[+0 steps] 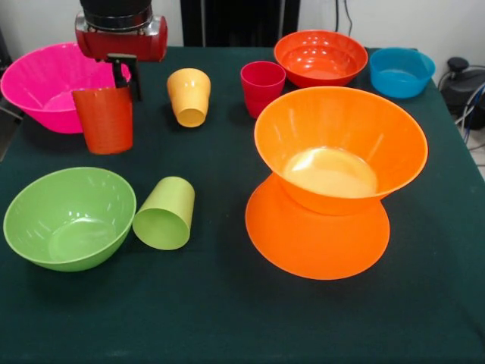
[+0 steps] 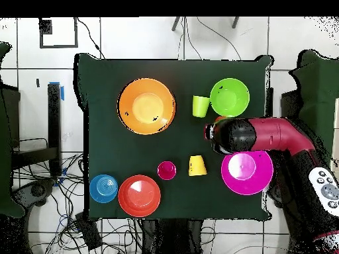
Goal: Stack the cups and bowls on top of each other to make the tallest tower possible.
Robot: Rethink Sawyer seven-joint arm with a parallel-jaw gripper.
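Jaws clamped on the rim of the red-orange cup (image 1: 104, 119): the front view shows one dark finger (image 1: 121, 76) of the gripper (image 1: 120, 78) running down at the cup's upper right edge, and the cup hangs upright, mouth up, clear of the cloth. It sits directly under the red and black arm (image 1: 121, 29), in front of the pink bowl (image 1: 45, 82) and overlapping that bowl's right side in the picture. The overhead view hides the cup almost wholly beneath the arm (image 2: 265, 135); only a sliver of orange shows at the arm's tip, just beside the lime green bowl.

Two orange bowls (image 1: 339, 144) form an hourglass pile: the lower one (image 1: 314, 243) lies mouth down, the upper one stands mouth up on its base. From overhead this pile reads as a single orange disc (image 2: 146, 105), so only the front view reveals the stacking.

Near the held cup, the yellow-orange cup (image 1: 189, 96) lies tilted with its base toward the camera, and the magenta-red cup (image 1: 262, 86) stands upright beyond it. The lime green cup (image 1: 165, 214) lies on its side, just beside the lime green bowl (image 1: 70, 218). At the far edge the round red-orange bowl (image 1: 320, 58) and the small blue bowl (image 1: 402, 72) stand side by side on the dark green table (image 1: 227, 318).
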